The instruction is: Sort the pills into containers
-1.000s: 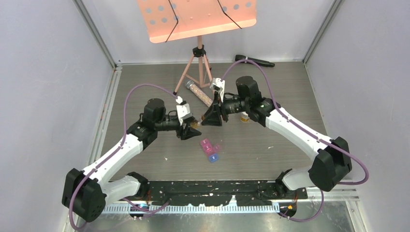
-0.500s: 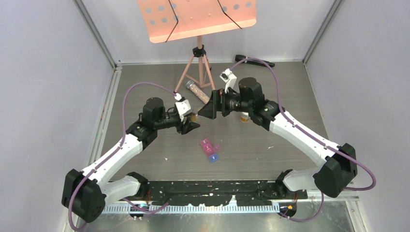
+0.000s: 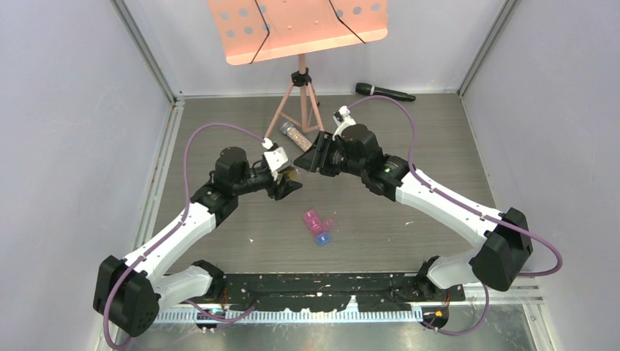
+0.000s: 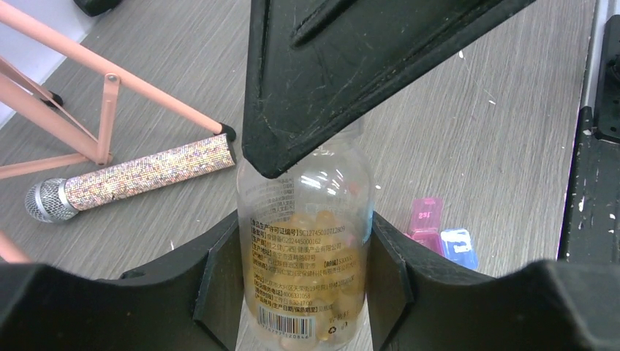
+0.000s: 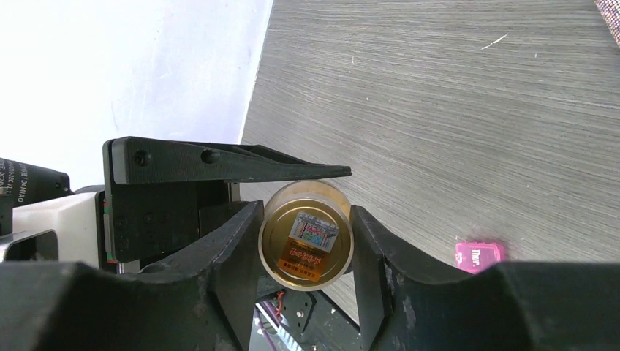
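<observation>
The left pincer [image 4: 303,274] is clamped on a clear pill bottle [image 4: 307,212] with yellow pills inside. It holds the bottle over the middle of the counter [image 3: 219,131]. The right pincer [image 5: 305,245] squeezes the bottle's round gold end. The pill box [image 3: 318,226] is pink, purple and blue. It lies on the counter closer to the near edge, apart from both pincers.
</observation>
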You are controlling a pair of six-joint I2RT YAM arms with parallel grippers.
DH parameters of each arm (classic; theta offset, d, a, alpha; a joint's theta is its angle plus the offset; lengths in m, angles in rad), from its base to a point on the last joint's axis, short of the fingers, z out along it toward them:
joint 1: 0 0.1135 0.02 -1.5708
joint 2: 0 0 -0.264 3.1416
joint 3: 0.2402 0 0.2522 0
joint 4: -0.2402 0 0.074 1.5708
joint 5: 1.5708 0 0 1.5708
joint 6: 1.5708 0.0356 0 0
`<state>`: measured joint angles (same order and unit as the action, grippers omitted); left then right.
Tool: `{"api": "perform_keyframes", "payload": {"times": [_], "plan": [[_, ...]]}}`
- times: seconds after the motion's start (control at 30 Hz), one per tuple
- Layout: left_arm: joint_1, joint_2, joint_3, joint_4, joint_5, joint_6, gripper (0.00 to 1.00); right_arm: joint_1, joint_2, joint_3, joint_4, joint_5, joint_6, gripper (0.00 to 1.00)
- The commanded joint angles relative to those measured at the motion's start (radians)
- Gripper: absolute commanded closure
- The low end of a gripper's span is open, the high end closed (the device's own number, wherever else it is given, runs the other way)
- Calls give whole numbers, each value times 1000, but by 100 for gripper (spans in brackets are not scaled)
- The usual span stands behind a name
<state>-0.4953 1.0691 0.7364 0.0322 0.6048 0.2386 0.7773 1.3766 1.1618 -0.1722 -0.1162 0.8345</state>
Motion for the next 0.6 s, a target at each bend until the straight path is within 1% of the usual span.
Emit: {"api": "perform_keyframes", "payload": {"times": [0.0, 0.03, 0.07, 0.1, 0.13, 0.17, 0.2, 0.23, 0.27, 0.3, 0.33, 0.37, 0.4, 0.43, 0.47, 0.5, 0.53, 0.57], "plan": [[0, -8, 23, 64, 12, -19, 100, 6, -10, 41, 11, 17, 14, 74], [0, -7, 29, 51, 19, -20, 100, 5, -10, 41, 17, 4, -29, 81], [0, -8, 36, 35, 25, -24, 100, 3, -11, 41, 30, -25, -53, 85], [0, -10, 43, 20, 36, -25, 100, -3, -12, 36, 42, -47, -117, 89], [0, -13, 49, 7, 51, -25, 100, -6, -17, 29, 73, -100, -154, 91], [0, -17, 51, -2, 68, -25, 100, -12, -19, 26, 89, -130, -243, 94], [0, -23, 53, -7, 83, -26, 100, -16, -21, 20, 115, -203, -292, 94], [1, -27, 56, -11, 107, -27, 100, -28, -21, 15, 130, -245, -382, 94], [1, -31, 58, -15, 133, -28, 100, -36, -21, 8, 156, -338, -420, 95], [1, -33, 60, -20, 169, -26, 100, -53, -15, 5, 165, -385, -485, 95], [3, -33, 66, -28, 211, -15, 100, -61, -10, 7, 166, -487, -516, 94], [3, -31, 76, -70, 255, 4, 100, -74, -4, 9, 167, -539, -580, 94], [3, -27, 87, -103, 292, 20, 100, -77, -2, 15, 167, -626, -612, 95], [3, -24, 96, -131, 316, 31, 100, -81, 1, 19, 151, -659, -678, 95], [4, -19, 104, -158, 338, 47, 100, -82, 4, 33, 133, -709, -709, 95], [4, -15, 113, -190, 356, 67, 100, -84, 12, 43, 86, -755, -772, 95], [4, -10, 119, -204, 367, 73, 100, -85, 16, 70, 55, -768, -835, 95], [5, -4, 127, -220, 390, 84, 100, -85, 29, 86, -15, -788, -870, 95]]}}
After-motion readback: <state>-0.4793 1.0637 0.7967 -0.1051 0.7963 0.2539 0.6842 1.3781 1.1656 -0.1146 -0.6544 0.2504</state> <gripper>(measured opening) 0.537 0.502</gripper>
